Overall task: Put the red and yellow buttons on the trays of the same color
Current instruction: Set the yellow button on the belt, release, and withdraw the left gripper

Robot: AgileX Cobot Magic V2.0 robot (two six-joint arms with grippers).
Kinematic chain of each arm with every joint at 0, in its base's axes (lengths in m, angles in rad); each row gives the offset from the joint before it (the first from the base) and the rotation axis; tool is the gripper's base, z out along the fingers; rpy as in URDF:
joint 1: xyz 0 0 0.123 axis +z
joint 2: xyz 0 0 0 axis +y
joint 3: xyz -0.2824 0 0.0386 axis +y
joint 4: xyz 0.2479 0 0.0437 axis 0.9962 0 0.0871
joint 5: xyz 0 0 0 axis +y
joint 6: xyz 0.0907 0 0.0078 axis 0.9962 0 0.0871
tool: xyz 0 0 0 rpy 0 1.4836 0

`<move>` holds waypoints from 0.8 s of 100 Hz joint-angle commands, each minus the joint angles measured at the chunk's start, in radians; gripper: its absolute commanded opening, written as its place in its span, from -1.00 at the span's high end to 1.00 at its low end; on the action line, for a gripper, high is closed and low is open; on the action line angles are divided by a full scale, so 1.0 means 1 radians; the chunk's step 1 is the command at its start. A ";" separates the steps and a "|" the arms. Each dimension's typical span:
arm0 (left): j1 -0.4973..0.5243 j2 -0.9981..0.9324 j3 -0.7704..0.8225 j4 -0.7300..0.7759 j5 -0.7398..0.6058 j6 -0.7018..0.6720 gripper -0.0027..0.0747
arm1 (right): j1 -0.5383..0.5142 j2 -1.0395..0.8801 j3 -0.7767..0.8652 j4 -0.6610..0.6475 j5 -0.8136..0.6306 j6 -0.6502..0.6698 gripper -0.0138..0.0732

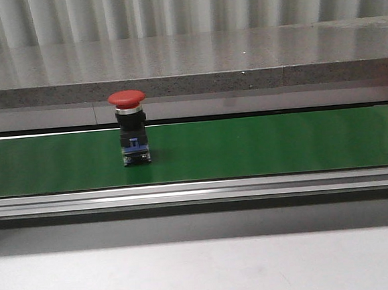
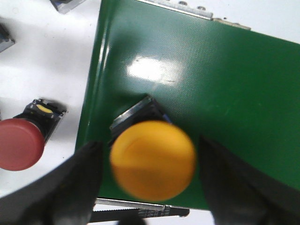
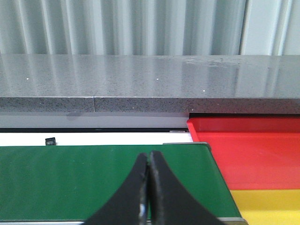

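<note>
two buttons matter here. the yellow button (image 2: 153,160) stands cap-up on the green belt (image 2: 225,84), near its edge, and sits between the spread fingers (image 2: 77,185) of the left gripper (image 2: 154,180). the fingers flank the cap on both sides without clearly touching it, probably lined up for a pinch. whether it is already released there, i cannot tell. a red button (image 1: 130,126) stands upright on the belt in the front view, likely waiting to travel toward the trays. another red-capped button (image 2: 19,143) lies on the white surface beside the belt. the right gripper (image 3: 149,187) has its fingers pressed together, holding nothing, poised over the belt end beside the red tray (image 3: 253,150) and yellow tray (image 3: 269,206).
</note>
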 commanded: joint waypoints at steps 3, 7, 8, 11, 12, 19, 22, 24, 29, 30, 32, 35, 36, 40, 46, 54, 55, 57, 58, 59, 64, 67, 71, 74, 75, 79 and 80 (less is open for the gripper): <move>-0.006 -0.047 -0.025 -0.023 -0.022 0.005 -0.53 | 0.000 -0.015 0.001 -0.010 -0.083 -0.002 0.83; -0.009 -0.058 -0.025 -0.025 -0.034 0.010 -0.53 | 0.000 -0.015 0.001 -0.010 -0.083 -0.002 0.83; -0.008 -0.063 -0.025 -0.025 -0.037 0.011 -0.53 | 0.000 -0.015 0.001 -0.010 -0.083 -0.002 0.83; -0.013 -0.072 -0.025 -0.025 -0.048 0.025 -0.53 | 0.000 -0.015 0.001 -0.010 -0.083 -0.002 0.83; -0.016 -0.074 -0.025 -0.025 -0.051 0.029 -0.53 | 0.000 -0.015 0.001 -0.010 -0.083 -0.002 0.83; -0.034 -0.100 -0.025 -0.025 -0.076 0.062 -0.52 | 0.000 -0.015 0.001 -0.010 -0.083 -0.002 0.83; -0.043 -0.115 -0.023 -0.025 -0.092 0.069 -0.49 | 0.000 -0.015 0.001 -0.010 -0.083 -0.002 0.83; -0.050 -0.126 -0.023 -0.025 -0.104 0.076 -0.47 | 0.000 -0.015 0.001 -0.010 -0.083 -0.002 0.83; -0.073 -0.154 -0.019 -0.027 -0.134 0.083 -0.33 | 0.000 -0.015 0.001 -0.010 -0.083 -0.002 0.83; -0.077 -0.158 -0.017 -0.027 -0.140 0.085 -0.31 | 0.000 -0.015 0.001 -0.010 -0.083 -0.002 0.83; -0.088 -0.172 -0.014 -0.027 -0.158 0.085 -0.23 | 0.000 -0.015 0.001 -0.010 -0.083 -0.002 0.83; -0.107 -0.192 -0.003 -0.027 -0.188 0.098 -0.11 | 0.000 -0.015 0.001 -0.010 -0.083 -0.002 0.83; -0.111 -0.202 -0.001 -0.027 -0.193 0.101 -0.04 | 0.000 -0.015 0.001 -0.010 -0.083 -0.002 0.83; -0.137 -0.227 0.012 -0.030 -0.216 0.116 0.15 | 0.000 -0.015 0.001 -0.010 -0.083 -0.002 0.83; -0.172 -0.273 0.042 -0.032 -0.251 0.139 0.53 | 0.000 -0.015 0.001 -0.010 -0.083 -0.002 0.83; -0.220 -0.330 0.090 -0.032 -0.286 0.166 0.99 | 0.000 -0.015 0.001 -0.010 -0.083 -0.002 0.83; -0.223 -0.341 0.095 -0.032 -0.295 0.169 0.97 | 0.000 -0.015 0.001 -0.010 -0.083 -0.002 0.83; -0.234 -0.358 0.109 -0.032 -0.308 0.169 0.97 | 0.000 -0.015 0.001 -0.010 -0.083 -0.002 0.83; -0.237 -0.363 0.119 -0.032 -0.316 0.169 0.98 | 0.000 -0.015 0.001 -0.010 -0.083 -0.002 0.83; -0.244 -0.375 0.123 -0.032 -0.320 0.169 0.98 | 0.000 -0.015 0.001 -0.010 -0.083 -0.002 0.83; -0.262 -0.415 0.157 -0.039 -0.343 0.169 0.98 | 0.000 -0.015 0.001 -0.010 -0.083 -0.002 0.83; -0.268 -0.438 0.177 -0.049 -0.356 0.169 0.98 | 0.000 -0.015 0.001 -0.010 -0.083 -0.002 0.83; -0.279 -0.472 0.209 -0.060 -0.373 0.169 0.98 | 0.000 -0.015 0.001 -0.010 -0.083 -0.002 0.83; -0.281 -0.490 0.230 -0.064 -0.381 0.169 0.98 | 0.000 -0.015 0.001 -0.010 -0.083 -0.002 0.83; -0.283 -0.501 0.241 -0.067 -0.381 0.169 0.98 | 0.000 -0.015 0.001 -0.010 -0.083 -0.002 0.83; -0.285 -0.534 0.272 -0.069 -0.389 0.169 0.98 | 0.000 -0.015 0.001 -0.010 -0.083 -0.002 0.83; -0.285 -0.545 0.278 -0.069 -0.389 0.169 0.98 | 0.000 -0.015 0.001 -0.010 -0.083 -0.002 0.83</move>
